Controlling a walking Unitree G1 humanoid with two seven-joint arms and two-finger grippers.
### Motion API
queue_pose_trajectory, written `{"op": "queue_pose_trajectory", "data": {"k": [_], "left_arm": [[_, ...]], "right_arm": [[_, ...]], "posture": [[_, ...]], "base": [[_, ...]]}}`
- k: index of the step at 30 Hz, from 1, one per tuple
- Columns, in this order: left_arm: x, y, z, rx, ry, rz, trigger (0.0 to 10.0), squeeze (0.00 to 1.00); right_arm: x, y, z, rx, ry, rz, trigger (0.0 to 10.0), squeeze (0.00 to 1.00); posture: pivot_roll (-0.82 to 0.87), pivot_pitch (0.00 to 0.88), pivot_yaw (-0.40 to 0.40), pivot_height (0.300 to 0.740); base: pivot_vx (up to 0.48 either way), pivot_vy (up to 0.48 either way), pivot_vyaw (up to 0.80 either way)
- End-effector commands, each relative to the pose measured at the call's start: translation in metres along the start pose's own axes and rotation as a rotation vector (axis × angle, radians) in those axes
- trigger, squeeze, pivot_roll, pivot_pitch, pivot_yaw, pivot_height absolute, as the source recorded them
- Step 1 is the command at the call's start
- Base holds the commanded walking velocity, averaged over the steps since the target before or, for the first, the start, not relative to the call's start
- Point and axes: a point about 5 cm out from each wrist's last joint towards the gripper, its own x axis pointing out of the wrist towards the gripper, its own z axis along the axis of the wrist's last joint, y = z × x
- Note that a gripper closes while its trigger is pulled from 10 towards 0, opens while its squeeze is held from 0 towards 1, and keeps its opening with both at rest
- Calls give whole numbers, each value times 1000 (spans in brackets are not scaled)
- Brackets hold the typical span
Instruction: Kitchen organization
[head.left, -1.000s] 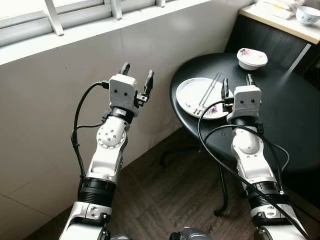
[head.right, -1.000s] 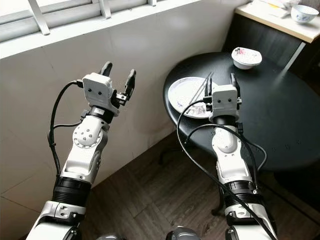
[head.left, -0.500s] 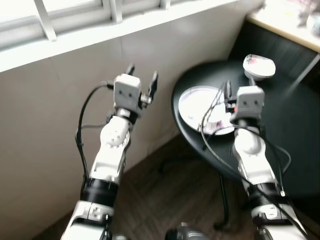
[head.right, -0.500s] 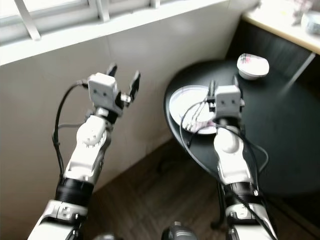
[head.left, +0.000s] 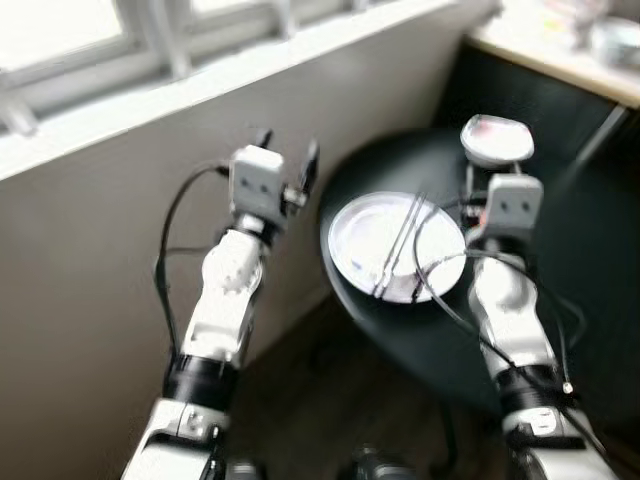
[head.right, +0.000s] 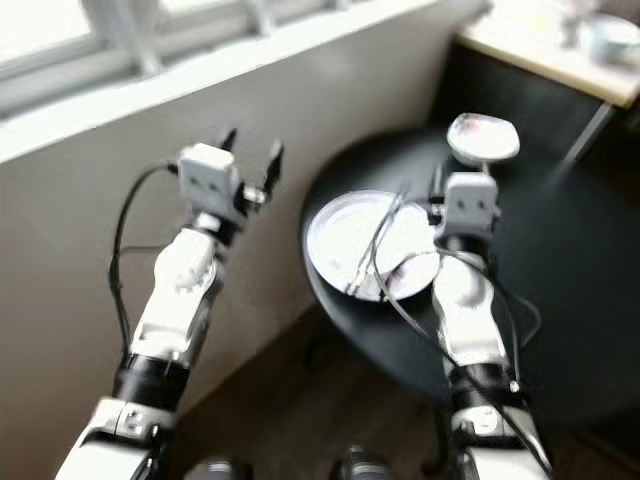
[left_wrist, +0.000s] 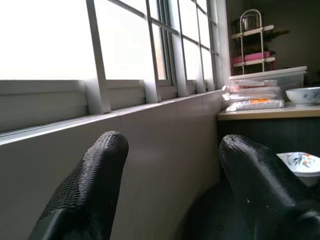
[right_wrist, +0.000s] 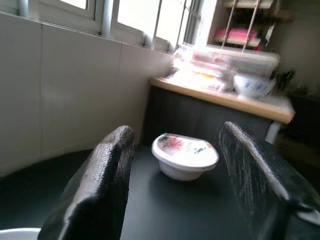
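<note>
Round tabletop (head.left: 560, 290) to the right, beside the wall under the window.
Chopsticks (head.left: 398, 244) lie on the plate (head.left: 360, 240) across its middle; a bowl (head.left: 496, 140) sits behind.

You have bare black surface (head.left: 590, 250) right of the plate (head.left: 396, 247); the bowl (head.left: 496, 140) and the wall (head.left: 120, 230) hem you in.

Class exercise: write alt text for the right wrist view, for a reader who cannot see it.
Between the right gripper's two open black fingers, a small white bowl with a floral pattern sits on a round black table. Behind it, a light countertop carries a blue-patterned bowl under windows.
</note>
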Motion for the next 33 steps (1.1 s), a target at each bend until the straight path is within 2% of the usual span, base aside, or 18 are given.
{"op": "queue_pose_trajectory", "data": {"k": [1,3,5,9,10,11,15,17,19,24,28,33], "left_arm": [[-2,0,-3,-2,14,-1,10000,0],[-2,0,-3,-1,16,-1,10000,0],[-2,0,-3,0,18,-2,10000,0],[-2,-1,-3,-1,20,-5,10000,0],[-2,-1,-3,-1,20,-5,10000,0],[-2,-1,-3,-1,21,-5,10000,0],[-2,-1,-4,-1,22,-6,10000,0],[-2,-1,-4,-1,23,-7,10000,0],[-2,-1,-4,-1,23,-8,10000,0],[-2,-1,-4,-1,25,-8,10000,0],[-2,-3,-5,-3,29,-19,10000,0],[-2,-3,-5,-2,31,-21,10000,0]], "right_arm": [[0,2,-7,53,70,8,10000,0],[0,5,-10,86,102,40,10000,0],[0,12,-13,171,142,95,10000,0],[-1,24,-11,291,172,179,10000,0],[-1,24,-11,291,172,179,10000,0],[-1,29,-10,341,190,211,10000,0],[-3,39,-7,341,203,271,10000,0],[-4,42,-8,370,223,271,10000,0],[-5,44,-10,441,264,242,10000,0],[-5,44,-10,499,295,236,10000,0],[-6,44,-14,564,386,216,10000,0],[-5,46,-12,581,411,223,10000,0]], "posture": [[5,0,-59,740],[3,0,-60,740],[3,0,-60,740],[2,0,-59,740],[2,0,-59,740],[2,0,-60,740],[2,0,-60,740],[2,0,-60,740],[4,0,-61,740],[6,0,-63,740],[2,0,-60,740],[2,0,-60,740]], "base": [[0,0,0],[0,0,0],[0,0,0],[0,0,0],[0,0,0],[0,0,0],[0,0,0],[0,0,0],[0,0,0],[0,0,0],[0,0,0],[0,0,0]]}}
